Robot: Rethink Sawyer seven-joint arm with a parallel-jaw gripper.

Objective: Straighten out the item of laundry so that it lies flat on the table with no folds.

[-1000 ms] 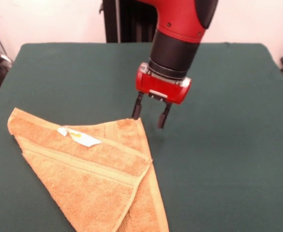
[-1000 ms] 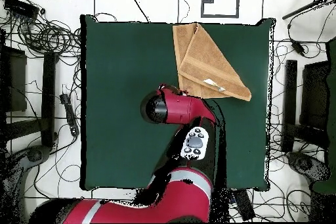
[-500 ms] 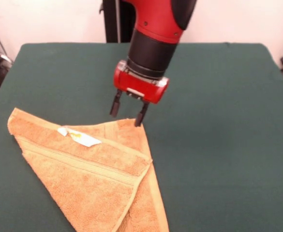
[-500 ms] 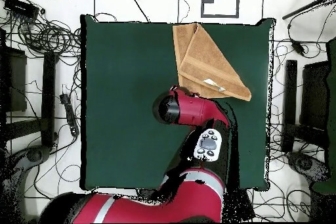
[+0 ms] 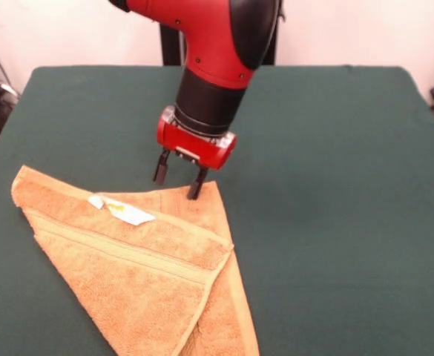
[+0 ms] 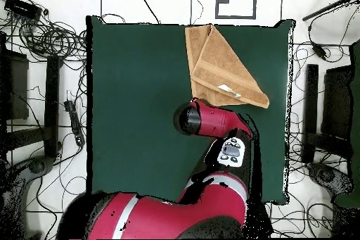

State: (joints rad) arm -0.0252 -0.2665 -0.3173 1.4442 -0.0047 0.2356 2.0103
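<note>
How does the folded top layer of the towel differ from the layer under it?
On the towel, the top layer is a folded-over flap carrying the white tag; the lower layer shows along the back edge by the gripper and down the right side. The lower reaches the corner near the open claw and runs toward the picture's bottom. Both are orange-tan terry.

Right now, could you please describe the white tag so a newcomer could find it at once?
On the green table lies a folded orange towel, near the front view's lower left. The tag lies on its top layer, near the folded edge, left of the gripper: the only white patch on the towel.
</note>
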